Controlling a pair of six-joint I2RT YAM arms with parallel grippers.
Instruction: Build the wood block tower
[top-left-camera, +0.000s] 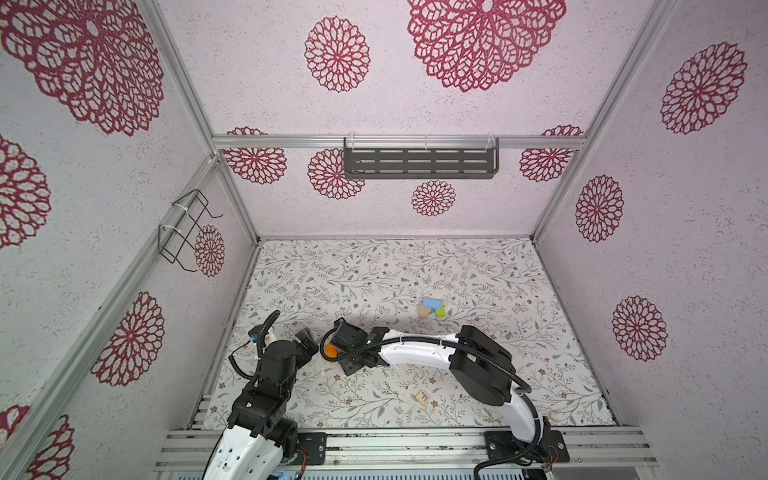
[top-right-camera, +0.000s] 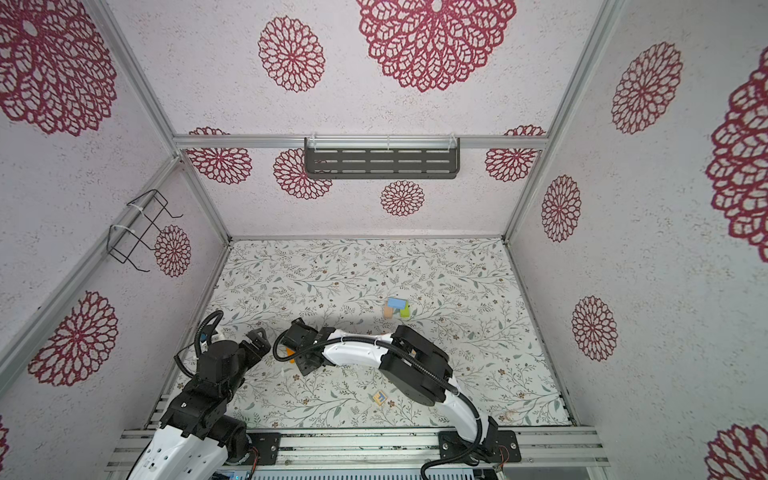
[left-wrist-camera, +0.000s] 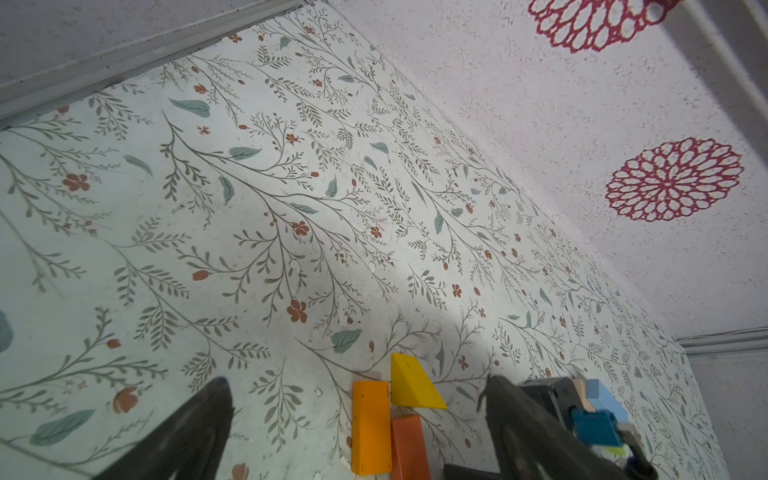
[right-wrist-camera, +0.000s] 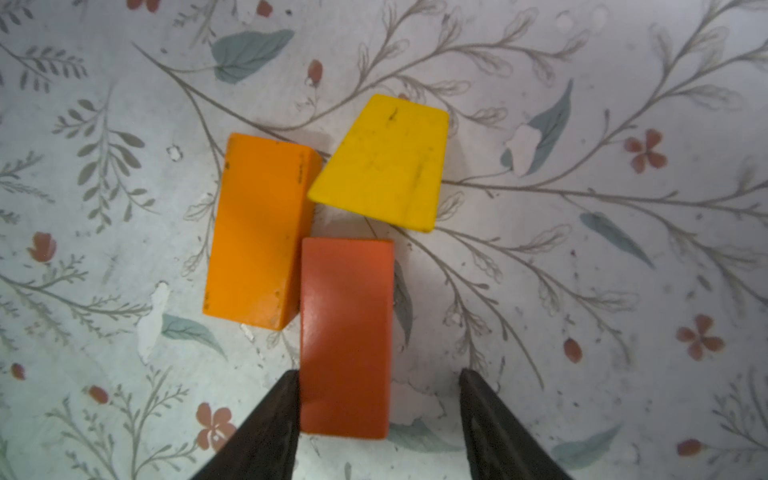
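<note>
A two-armed robot works over a floral-patterned worktop (top-left-camera: 498, 291). In both top views the right arm reaches across the middle. Its right claw (top-left-camera: 352, 362) points down left of the worktop's centre, toward the front edge, hiding all but a sliver of an orange wooden bar (top-left-camera: 331, 352). The right wrist view shows what lies beneath: the orange wooden bar (right-wrist-camera: 259, 232), a red-orange wooden bar (right-wrist-camera: 347, 332) lying against its long side, and a yellow wooden wedge (right-wrist-camera: 382, 162) touching the orange bar's corner, just beside the red-orange bar's end. The right claw (right-wrist-camera: 378, 374) is open around the red-orange bar: one finger (right-wrist-camera: 270, 424) touches the bar's side, while the other stands apart with bare worktop between. The left claw (top-left-camera: 307, 338) hovers just beside this group, wide open and empty. The left wrist view shows its two dark fingers (left-wrist-camera: 195, 432) far apart near the same three blocks. The tower (top-left-camera: 432, 309) stands near the worktop's middle, well apart from both claws, with a blue block (top-left-camera: 431, 302) on top and a tan block (top-left-camera: 424, 312) and a lime block (top-left-camera: 440, 311) below. The left wrist view catches it partly behind the right arm. A natural wooden cube (top-left-camera: 422, 397) with a printed coloured letter sits alone near the front edge, visible in both top views.
</note>
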